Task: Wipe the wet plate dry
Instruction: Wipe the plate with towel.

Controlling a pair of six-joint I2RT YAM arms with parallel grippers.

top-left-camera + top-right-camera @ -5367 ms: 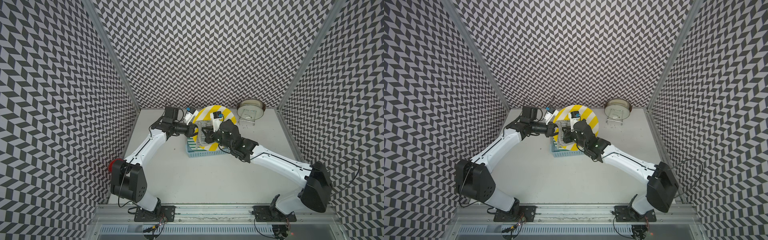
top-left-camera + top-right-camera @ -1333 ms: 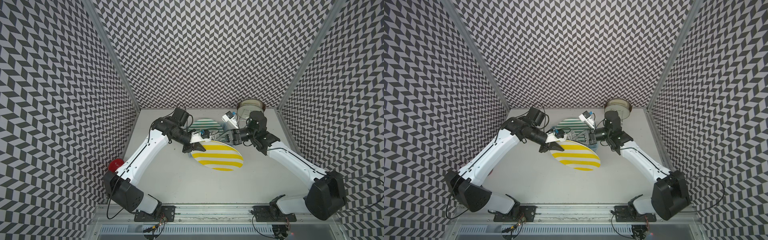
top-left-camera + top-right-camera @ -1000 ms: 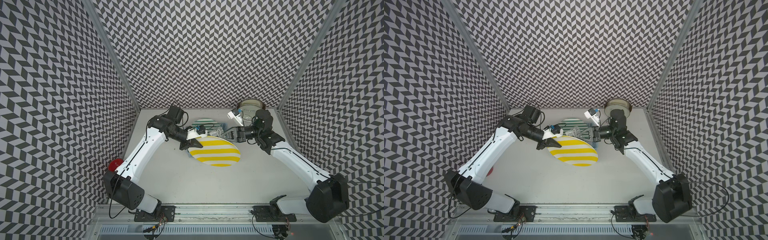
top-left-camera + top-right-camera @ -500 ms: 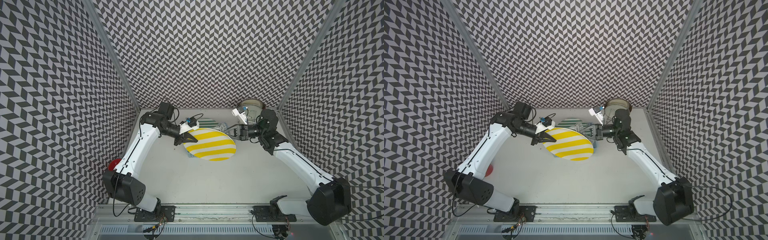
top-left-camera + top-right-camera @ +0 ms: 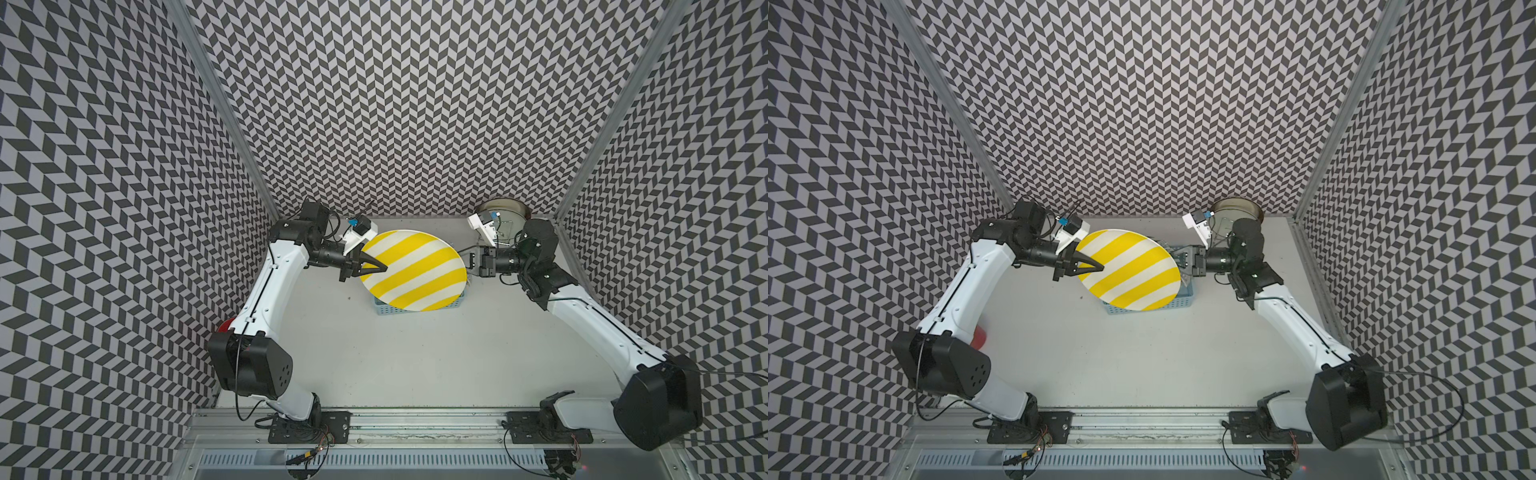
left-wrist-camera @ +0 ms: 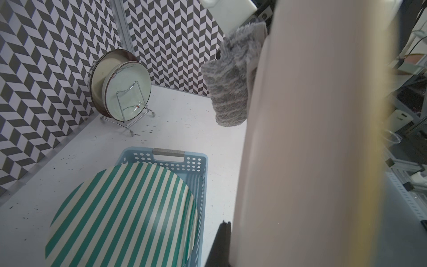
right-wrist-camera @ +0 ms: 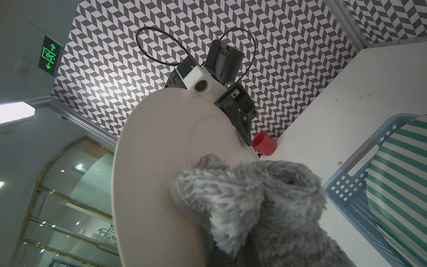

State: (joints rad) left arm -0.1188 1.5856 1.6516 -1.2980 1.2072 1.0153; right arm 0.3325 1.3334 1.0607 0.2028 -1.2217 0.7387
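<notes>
1. The yellow-and-white striped round plate (image 5: 413,270) hangs tilted in the air over the back middle of the grey table (image 5: 395,365), with its striped face up in both top views.
2. My left gripper (image 5: 371,267) is clamped on the plate's left rim, with one black finger lying across the striped face.
3. My right gripper (image 5: 470,264) comes in from the opposite side, closed on a fluffy grey cloth (image 7: 254,196) that is pressed against the plate's plain underside.
4. Directly below sits a pale blue perforated plastic basket (image 6: 198,166) holding a green-and-white striped plate (image 6: 122,215).
5. A chrome wire rack (image 6: 126,126) in the back right corner props up two round plates.
6. A red cup (image 7: 264,144) sits at the table's left edge.
</notes>
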